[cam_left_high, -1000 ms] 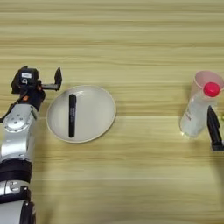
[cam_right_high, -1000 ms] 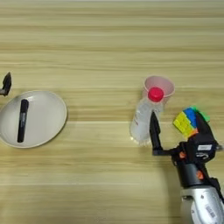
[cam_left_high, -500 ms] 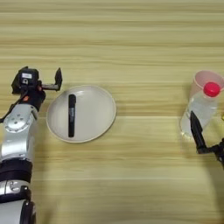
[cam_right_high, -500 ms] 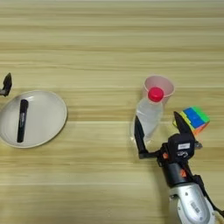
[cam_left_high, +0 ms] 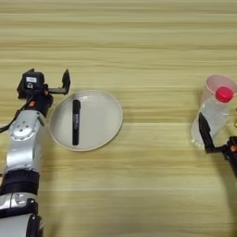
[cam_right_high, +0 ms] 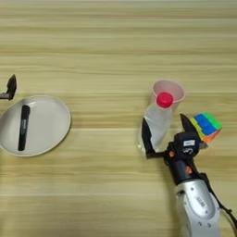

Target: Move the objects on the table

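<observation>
Our right gripper [cam_right_high: 165,133] sits open at lower right, its fingers flanking the bottle [cam_right_high: 157,122], which stands at right of centre against a pink cup [cam_right_high: 167,90]. We should close low and squarely, clear of the block [cam_right_high: 206,126]. The left gripper [cam_left_high: 52,86] idles open beside the plate [cam_left_high: 99,115] holding the marker [cam_left_high: 75,121].

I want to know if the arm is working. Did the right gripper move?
Yes. The right gripper has slid left, away from the colourful block. Its open fingers now stand on either side of the bottle, one finger left of it, one right.
</observation>
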Controlling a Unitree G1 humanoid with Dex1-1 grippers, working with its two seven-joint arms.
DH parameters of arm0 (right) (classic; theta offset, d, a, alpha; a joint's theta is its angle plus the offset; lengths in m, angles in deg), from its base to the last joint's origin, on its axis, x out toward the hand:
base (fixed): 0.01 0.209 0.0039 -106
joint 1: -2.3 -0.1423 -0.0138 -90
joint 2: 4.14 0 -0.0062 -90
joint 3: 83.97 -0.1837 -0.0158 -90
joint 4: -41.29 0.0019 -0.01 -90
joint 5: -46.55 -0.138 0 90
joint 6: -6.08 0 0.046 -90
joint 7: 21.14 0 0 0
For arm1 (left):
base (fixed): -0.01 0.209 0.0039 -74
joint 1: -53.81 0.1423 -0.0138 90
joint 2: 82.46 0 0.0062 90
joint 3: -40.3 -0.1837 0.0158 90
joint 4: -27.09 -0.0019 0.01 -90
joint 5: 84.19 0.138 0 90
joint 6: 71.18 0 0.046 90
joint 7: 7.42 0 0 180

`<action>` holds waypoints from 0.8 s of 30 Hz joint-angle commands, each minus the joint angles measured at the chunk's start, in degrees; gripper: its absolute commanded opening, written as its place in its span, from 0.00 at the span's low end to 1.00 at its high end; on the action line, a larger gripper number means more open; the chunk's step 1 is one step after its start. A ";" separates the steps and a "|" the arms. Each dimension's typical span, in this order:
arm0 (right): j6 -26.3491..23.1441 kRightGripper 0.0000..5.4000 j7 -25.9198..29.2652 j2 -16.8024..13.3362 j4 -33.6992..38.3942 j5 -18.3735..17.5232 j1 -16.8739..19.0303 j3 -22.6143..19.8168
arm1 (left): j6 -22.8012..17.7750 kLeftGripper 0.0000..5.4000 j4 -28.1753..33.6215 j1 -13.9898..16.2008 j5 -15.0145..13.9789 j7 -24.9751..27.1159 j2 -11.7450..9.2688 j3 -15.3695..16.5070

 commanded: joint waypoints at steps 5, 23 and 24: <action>-0.83 1.00 -0.02 -0.51 -2.94 -0.50 -2.52 -0.50 | -0.96 1.00 1.11 0.76 0.36 -0.80 1.03 -0.97; -1.38 0.94 0.73 0.30 -8.98 -0.13 -6.17 1.66 | -0.87 1.00 1.05 0.96 0.23 -1.23 0.79 -0.76; -1.32 0.91 0.77 0.39 -9.11 -0.08 -6.19 1.87 | -0.89 1.00 1.07 0.98 0.23 -1.25 0.79 -0.75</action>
